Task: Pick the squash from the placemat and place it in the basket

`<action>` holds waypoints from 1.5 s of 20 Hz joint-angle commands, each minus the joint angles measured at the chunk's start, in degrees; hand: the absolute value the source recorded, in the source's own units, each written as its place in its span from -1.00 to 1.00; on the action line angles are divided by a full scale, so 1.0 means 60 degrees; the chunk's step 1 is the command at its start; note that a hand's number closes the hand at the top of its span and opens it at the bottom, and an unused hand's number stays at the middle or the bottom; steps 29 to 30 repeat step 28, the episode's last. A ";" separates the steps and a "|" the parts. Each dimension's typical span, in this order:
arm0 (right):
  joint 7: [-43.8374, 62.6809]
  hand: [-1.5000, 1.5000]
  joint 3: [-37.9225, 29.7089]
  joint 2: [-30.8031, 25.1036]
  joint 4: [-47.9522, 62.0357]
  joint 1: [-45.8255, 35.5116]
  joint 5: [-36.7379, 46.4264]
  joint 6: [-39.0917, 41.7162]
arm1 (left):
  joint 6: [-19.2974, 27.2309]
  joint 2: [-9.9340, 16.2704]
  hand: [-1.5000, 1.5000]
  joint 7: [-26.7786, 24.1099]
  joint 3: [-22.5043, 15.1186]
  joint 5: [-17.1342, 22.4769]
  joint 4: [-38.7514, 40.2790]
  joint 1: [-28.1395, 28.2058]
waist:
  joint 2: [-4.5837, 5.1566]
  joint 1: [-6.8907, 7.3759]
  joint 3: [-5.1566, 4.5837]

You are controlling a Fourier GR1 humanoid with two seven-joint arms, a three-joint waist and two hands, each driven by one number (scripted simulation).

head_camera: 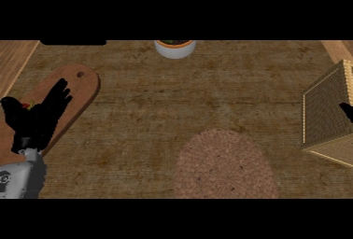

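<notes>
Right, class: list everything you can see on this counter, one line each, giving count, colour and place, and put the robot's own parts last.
Counter: one, dark brown, fills the view.
Placemat: one, round, woven, pinkish brown, lower centre; nothing shows on it.
Basket: one, tan wicker, right edge, partly cut off.
Cutting board: one, reddish brown wood with a small hole, left side.
Pot: one, white, top centre, partly cut off.
Squash: none visible.
Left hand: one, black, fingers straight, over the cutting board, on a grey forearm.
Right hand: one, black, only a sliver at the right edge over the basket.
</notes>
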 commanded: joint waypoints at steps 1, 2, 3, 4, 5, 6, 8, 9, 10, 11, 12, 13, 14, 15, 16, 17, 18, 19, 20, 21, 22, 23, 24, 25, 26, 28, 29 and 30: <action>-0.0269 -1.00 0.0009 -0.0595 0.0655 -0.0373 -0.0634 -0.0001 | -0.0299 0.0125 0.00 -0.0032 0.0173 0.0208 -0.0165 0.0079 | -0.0010 -0.0007 -0.0005; -0.1056 -1.00 -0.0461 -0.0924 0.1082 -0.0294 -0.1254 0.0175 | -0.0243 0.0198 0.00 -0.0331 0.0271 0.0079 0.0262 0.0107 | -0.0005 -0.0019 -0.0004; -0.0750 -1.00 -0.0227 -0.0647 0.0157 0.0192 -0.1247 0.0317 | 0.0331 -0.0305 0.00 0.0465 -0.0193 -0.0166 -0.0493 -0.0027 | -0.0019 -0.0040 -0.0004; -0.1390 -1.00 -0.0661 -0.0705 0.0820 0.0083 -0.1669 -0.0036 | -0.0263 0.0245 0.00 0.0588 0.0264 0.0325 -0.0174 -0.0274 | -0.0012 -0.0036 -0.0002; -0.1042 -1.00 -0.0605 -0.0644 0.0665 -0.0287 -0.1725 -0.0176 | 0.0189 -0.0065 0.00 0.0116 -0.0004 -0.0214 0.0134 -0.0280 | -0.0009 -0.0043 -0.0004; -0.0787 -1.00 -0.0756 -0.0561 0.0589 -0.0309 -0.1777 -0.0337 | -0.0023 -0.0257 0.00 -0.0667 -0.0144 -0.0267 0.0303 0.0224 | -0.0008 -0.0039 -0.0006; -0.0283 -1.00 -0.1306 -0.0270 0.0588 -0.0451 -0.2231 -0.0629 | 0.0071 0.0051 0.00 0.0536 0.0109 0.0041 -0.0301 -0.0234 | -0.0031 -0.0039 0.0000; -0.0023 -1.00 -0.1705 -0.0615 0.0751 -0.0967 -0.2557 -0.0679 | 0.0239 -0.0228 0.00 0.0432 -0.0109 -0.0110 -0.0201 -0.0337 | -0.0027 -0.0057 -0.0001; -0.0521 -1.00 -0.2250 -0.0660 0.1262 -0.0916 -0.3022 -0.0927 | -0.0191 0.0172 0.00 -0.0161 0.0252 0.0049 0.0560 -0.0271 | 0.0005 -0.0099 -0.0001; -0.0271 -1.00 -0.2620 -0.0780 0.1029 -0.0879 -0.3339 -0.0913 | -0.0081 0.0117 0.00 0.0331 0.0107 0.0039 -0.0258 -0.0043 | -0.0043 -0.0065 0.0005; -0.0095 -1.00 -0.2846 -0.0447 0.0698 -0.0458 -0.3639 -0.0921 | -0.0150 0.0016 0.00 -0.0083 0.0084 0.0017 -0.0287 0.0425 | -0.0057 -0.0097 0.0001; -0.0218 -1.00 -0.3501 -0.1067 0.1028 -0.0460 -0.4366 -0.0525 | 0.0122 -0.0060 0.00 0.0399 0.0087 0.0017 -0.0381 -0.0012 | -0.0061 -0.0177 0.0008; 0.0263 -1.00 -0.3897 -0.1478 0.1040 -0.0547 -0.4908 -0.0140 | -0.0026 -0.0133 0.00 -0.0340 0.0081 -0.0057 -0.0130 0.0508 | -0.0063 -0.0199 -0.0002; -0.0077 -1.00 -0.4310 -0.1324 0.1069 -0.0108 -0.5281 -0.0163 | -0.0063 0.0030 0.00 -0.0166 0.0152 -0.0050 0.0072 0.0190 | -0.0054 -0.0271 0.0002; -0.0122 -1.00 -0.4683 -0.1637 0.1094 0.0251 -0.5835 0.0342 | -0.0073 -0.0034 0.00 -0.0216 0.0099 -0.0072 0.0037 0.0326 | -0.0057 -0.0264 0.0002; -0.0340 -1.00 -0.4900 -0.2065 0.1626 0.0250 -0.6009 0.0421 | 0.0142 -0.0170 0.00 -0.0202 0.0021 -0.0193 0.0069 0.0056 | -0.0031 -0.0186 0.0001; -0.0392 -1.00 -0.4845 -0.2076 0.1754 0.0596 -0.6202 0.0749 | -0.0292 0.0243 0.00 0.0033 0.0331 0.0184 0.0230 -0.0214 | -0.0024 -0.0144 -0.0002; -0.0612 -1.00 -0.5537 -0.2694 0.2300 0.0865 -0.7020 0.1612 | -0.0159 0.0114 0.00 -0.0673 0.0331 -0.0055 0.0873 -0.0093 | -0.0024 -0.0360 0.0001; -0.0300 -1.00 -0.5811 -0.3179 0.2720 0.0851 -0.7481 0.2047 | 0.0187 -0.0212 0.00 -0.0025 0.0005 -0.0159 -0.0014 -0.0041 | -0.0058 -0.0269 0.0008; -0.0415 -1.00 -0.6121 -0.3111 0.2488 0.1575 -0.7716 0.2521 | 0.0186 -0.0240 0.00 -0.0365 0.0134 -0.0142 0.0355 0.0088 | -0.0054 -0.0325 0.0001; -0.1046 -1.00 -0.6324 -0.3922 0.3778 0.1571 -0.7724 0.2877 | 0.0130 -0.0046 0.00 -0.0159 0.0165 -0.0154 0.0332 -0.0148 | -0.0029 -0.0276 0.0012; -0.1612 -1.00 -0.6526 -0.3655 0.3982 0.2144 -0.7954 0.3383 | -0.0018 0.0205 0.00 -0.0252 0.0408 -0.0021 0.0580 -0.0313 | -0.0028 -0.0334 0.0013; -0.1692 -1.00 -0.6395 -0.4086 0.4474 0.2177 -0.7830 0.3610 | -0.0068 -0.0005 0.00 0.0141 0.0098 -0.0007 -0.0118 0.0053 | -0.0034 -0.0146 0.0011; -0.1487 -1.00 -0.6631 -0.4424 0.4638 0.2372 -0.8237 0.4133 | 0.0171 -0.0446 0.00 -0.0335 -0.0126 -0.0200 -0.0225 0.0475 | -0.0045 -0.0164 0.0007; -0.2483 -1.00 -0.6735 -0.4647 0.5667 0.2581 -0.8086 0.4401 | -0.0282 0.0085 0.00 -0.0194 0.0258 0.0137 0.0248 0.0089 | -0.0015 -0.0170 0.0015; -0.2850 -1.00 -0.7185 -0.4995 0.6164 0.3270 -0.8389 0.5205 | 0.0086 -0.0118 0.00 -0.0054 0.0091 -0.0116 -0.0310 0.0352 | -0.0037 -0.0159 0.0012; -0.2850 -1.00 -0.7185 -0.4995 0.6164 0.3270 -0.8389 0.5205 | 0.0086 -0.0118 0.00 -0.0054 0.0091 -0.0116 -0.0310 0.0352 | -0.0037 -0.0159 0.0012; -0.2850 -1.00 -0.7185 -0.4995 0.6164 0.3270 -0.8389 0.5205 | 0.0086 -0.0118 0.00 -0.0054 0.0091 -0.0116 -0.0310 0.0352 | -0.0037 -0.0159 0.0012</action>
